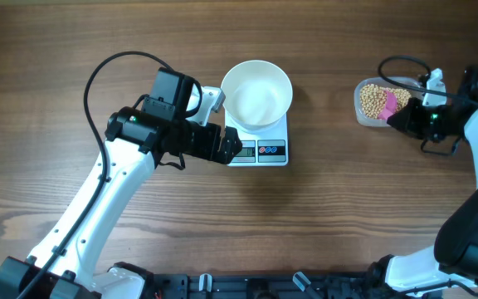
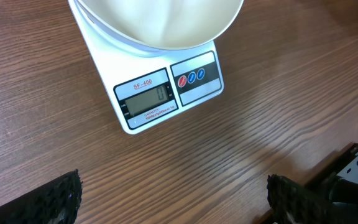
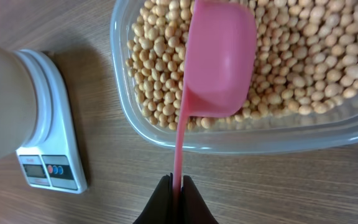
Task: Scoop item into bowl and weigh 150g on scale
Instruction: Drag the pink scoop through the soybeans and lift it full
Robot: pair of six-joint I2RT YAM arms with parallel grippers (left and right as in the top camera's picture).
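Two robot arms work at a wooden worktop [image 1: 73, 50]. The beans [image 3: 303, 68] are small, round and tan-yellow, with a smooth, dry look. They lie as a loose heap in a clear plastic container [image 3: 260, 142] on the right side of the worktop, well apart from the scale [image 2: 166, 93].

The beans look light and hard, and they would likely roll and scatter if spilled. They are too small and loose to pinch, so they are best moved with the pink scoop [image 3: 219, 62]. The scoop's cup sits over the heap, just inside the container's near wall. Whether the cup holds any beans cannot be told from this angle. Its thin handle [image 3: 180, 137] looks stiff but narrow, so it may twist in a grip once the cup is loaded.

The right gripper [image 3: 174, 199] has its fingers clamped together on the end of that handle.

A white, smooth-sided bowl [image 1: 232, 83] stands on the small white scale at the middle of the worktop. The bowl appears empty. The scale's grey display and dark button panel face the robot, and the reading is too faint to be sure of.

The left gripper [image 2: 176, 202] hovers at the left edge of the scale. Its fingers are spread wide and hold nothing.
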